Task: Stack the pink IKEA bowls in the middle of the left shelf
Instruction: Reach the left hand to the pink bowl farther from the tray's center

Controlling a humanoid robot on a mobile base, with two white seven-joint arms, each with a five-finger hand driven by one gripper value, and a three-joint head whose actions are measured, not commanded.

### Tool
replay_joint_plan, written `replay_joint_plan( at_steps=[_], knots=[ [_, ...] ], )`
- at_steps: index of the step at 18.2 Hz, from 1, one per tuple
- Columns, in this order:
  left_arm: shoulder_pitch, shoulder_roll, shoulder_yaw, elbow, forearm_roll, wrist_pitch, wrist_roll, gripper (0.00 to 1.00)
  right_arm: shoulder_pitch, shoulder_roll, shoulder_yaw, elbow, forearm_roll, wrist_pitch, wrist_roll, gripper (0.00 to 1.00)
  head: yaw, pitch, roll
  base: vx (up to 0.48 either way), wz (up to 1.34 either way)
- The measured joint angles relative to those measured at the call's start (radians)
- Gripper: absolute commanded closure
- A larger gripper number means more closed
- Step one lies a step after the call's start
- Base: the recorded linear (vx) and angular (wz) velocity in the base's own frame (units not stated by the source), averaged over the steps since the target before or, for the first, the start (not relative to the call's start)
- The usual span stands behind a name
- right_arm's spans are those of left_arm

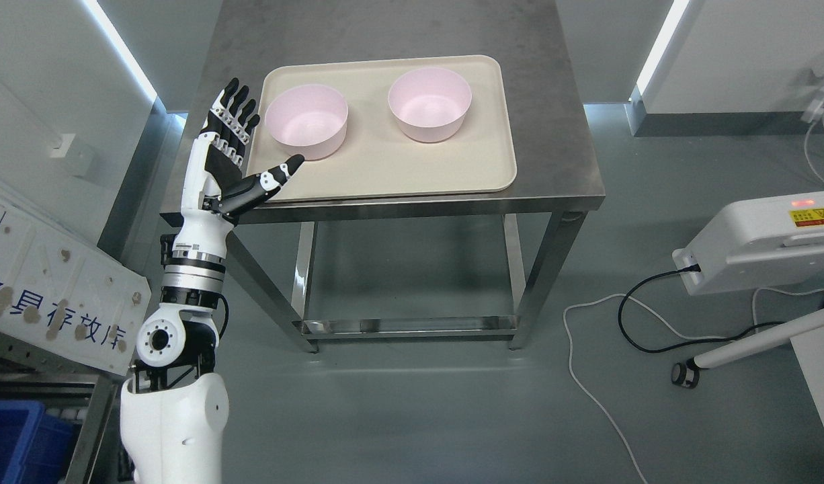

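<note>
Left hand (232, 151) was spread wide, holding nothing, just beside the near pink bowl (306, 122); looked light, rigid, smooth plastic, best pinched at the rim.

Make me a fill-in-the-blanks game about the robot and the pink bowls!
1. The number of pink bowls on the tray is ____.
2. The left hand is next to the left bowl with its fingers ____.
3. The right bowl sits apart from the other one, so the bowls are not yet ____.
4. The tray rests on a metal ____.

Missing words: two; open; stacked; table
</note>
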Motion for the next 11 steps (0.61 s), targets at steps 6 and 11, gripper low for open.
replay_joint_plan(
  at_steps=[6,11],
  knots=[
    [-0.014,0.006,0.019,0.009,-0.012,0.003,-0.008,0.00,0.000,0.000,0.000,0.000,0.000,0.000,-0.002,0.00,0.0000,0.000,0.000,0.014,-0.02],
    [-0.150,0.097,-0.019,0.083,-0.098,0.005,-0.040,0.04,0.000,0.000,0.000,0.000,0.000,0.000,-0.005,0.00,0.0000,0.000,0.000,0.007,0.00]
  ],
)
